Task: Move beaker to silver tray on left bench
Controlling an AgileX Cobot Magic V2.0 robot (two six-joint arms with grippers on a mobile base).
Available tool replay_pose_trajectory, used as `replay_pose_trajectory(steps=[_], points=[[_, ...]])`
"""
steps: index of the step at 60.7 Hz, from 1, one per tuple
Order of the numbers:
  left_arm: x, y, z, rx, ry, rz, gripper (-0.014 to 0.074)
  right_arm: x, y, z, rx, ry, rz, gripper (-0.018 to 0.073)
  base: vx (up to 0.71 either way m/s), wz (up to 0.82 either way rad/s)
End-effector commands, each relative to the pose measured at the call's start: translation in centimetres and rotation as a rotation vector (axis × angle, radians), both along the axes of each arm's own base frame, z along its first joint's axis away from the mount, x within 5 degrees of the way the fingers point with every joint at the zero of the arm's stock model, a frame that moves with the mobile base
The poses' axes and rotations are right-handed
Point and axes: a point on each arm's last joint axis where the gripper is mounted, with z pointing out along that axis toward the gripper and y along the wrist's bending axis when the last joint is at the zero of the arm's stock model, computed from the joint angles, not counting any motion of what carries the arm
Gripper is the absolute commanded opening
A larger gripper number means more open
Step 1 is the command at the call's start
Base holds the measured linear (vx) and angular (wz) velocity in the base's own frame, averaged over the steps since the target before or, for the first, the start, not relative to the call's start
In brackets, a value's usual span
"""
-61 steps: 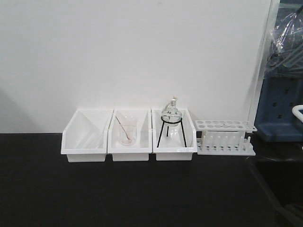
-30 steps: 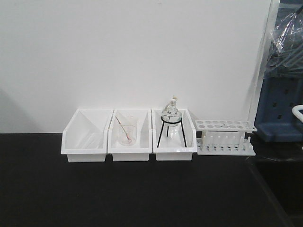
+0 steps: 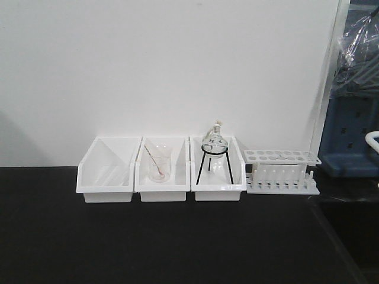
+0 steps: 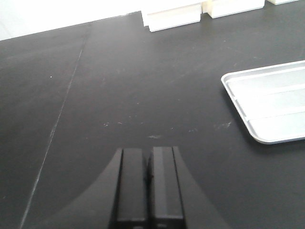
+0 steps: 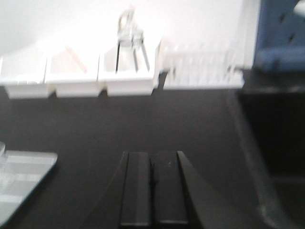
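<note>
Beaker: in view, standing in the second white bin from the left with a stirring rod in it.
Handling: likely light, slick, fragile; grip the wall below the lip.
Silver tray (image 4: 267,109): raised rim, open worktop (image 4: 119,95) around.
Left gripper (image 4: 148,186), right gripper (image 5: 152,191): clenched, empty.

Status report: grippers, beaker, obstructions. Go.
Left gripper shut, empty; right gripper shut, empty. Small clear task beaker in the second white bin from the left. Flat silver metal tray has a blurred clear object on it. No visible obstructions.
</note>
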Motion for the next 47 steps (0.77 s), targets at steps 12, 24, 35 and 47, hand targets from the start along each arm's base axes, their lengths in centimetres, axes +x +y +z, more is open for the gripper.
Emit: replay_pose_trajectory(steps=[12, 24, 35, 47], points=[[0.2, -0.11, 0.09, -0.004, -0.069, -0.012, 0.0001, -0.54, -0.25, 0.64, 0.0, -0.119, -0.03, -0.0011, 0.0, 0.0], [0.2, -0.11, 0.09, -0.004, -0.069, -0.012, 0.0001, -0.57, -0.25, 0.67, 0.001, -0.124, -0.03, -0.0011, 0.0, 0.0], [0.2, -0.11, 0.09, -0.004, -0.069, -0.012, 0.0001, -0.56, -0.25, 0.64, 0.001, -0.122, -0.03, -0.0011, 0.0, 0.0], [0.2, -0.11, 0.09, -0.004, -0.069, -0.012, 0.0001, -0.56, -0.25, 0.64, 0.001, -0.122, -0.03, -0.0011, 0.0, 0.0]])
